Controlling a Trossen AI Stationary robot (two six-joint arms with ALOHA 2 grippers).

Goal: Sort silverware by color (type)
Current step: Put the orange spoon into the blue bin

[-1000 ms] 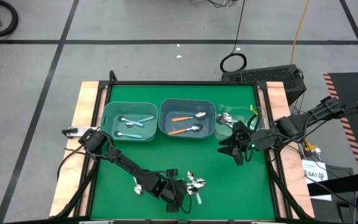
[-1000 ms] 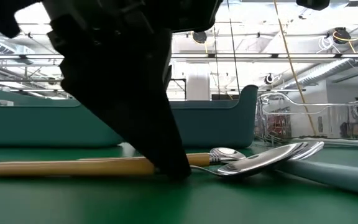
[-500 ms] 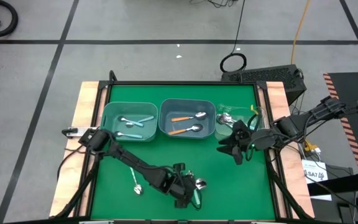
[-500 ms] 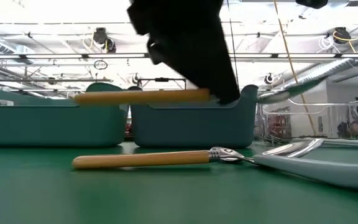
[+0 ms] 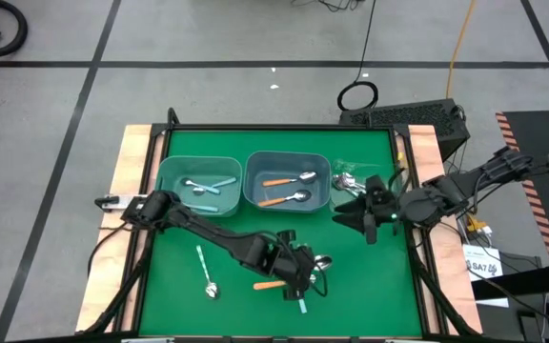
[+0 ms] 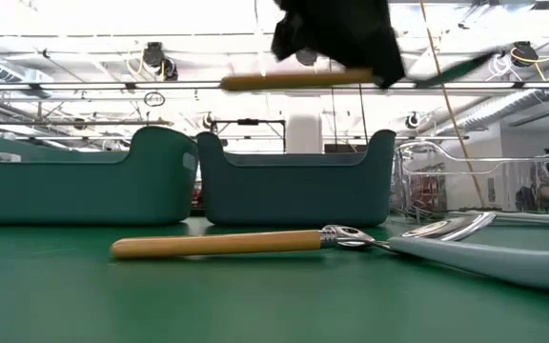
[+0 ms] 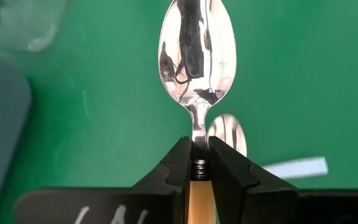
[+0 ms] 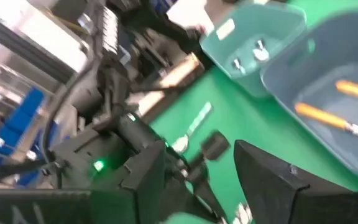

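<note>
Orange plastic shows between the two dark fingers point(image 7: 180, 167) of the left end effector point(image 5: 303, 271), which is clamped on an orange-handled spoon point(image 7: 197, 56) at the neck where the handle meets the metal — the shiny bowl sticks out past the fingertips, over the green desk point(image 5: 370, 286). In the low view this held spoon hangs level in the air, well above the bin rims. The left arm reaches in from the desk's left edge to the near middle of the mat.

Under and beside that end effector lie more spoons: another orange-handled spoon point(image 6: 217, 245) flat on the mat, a light-blue handle point(image 7: 294, 168) just past the held bowl, and a second metal bowl point(image 7: 227, 134) below it. A teal-handled spoon point(image 5: 205, 272) lies alone on the mat to the left, well apart from the rest.

Farther back stand two opaque bins side by side, the left one teal-green and the right one blue-grey. The left bin point(image 5: 168, 174) holds spoons with light-blue handles; the right bin point(image 5: 252, 170) holds two orange-handled ones. A clear container point(image 5: 398, 181) sits just right of them with metal bowls showing inside.

The right end effector point(image 5: 368, 214) hovers near that clear container at the desk's right side, its fingers apart and holding nothing.
</note>
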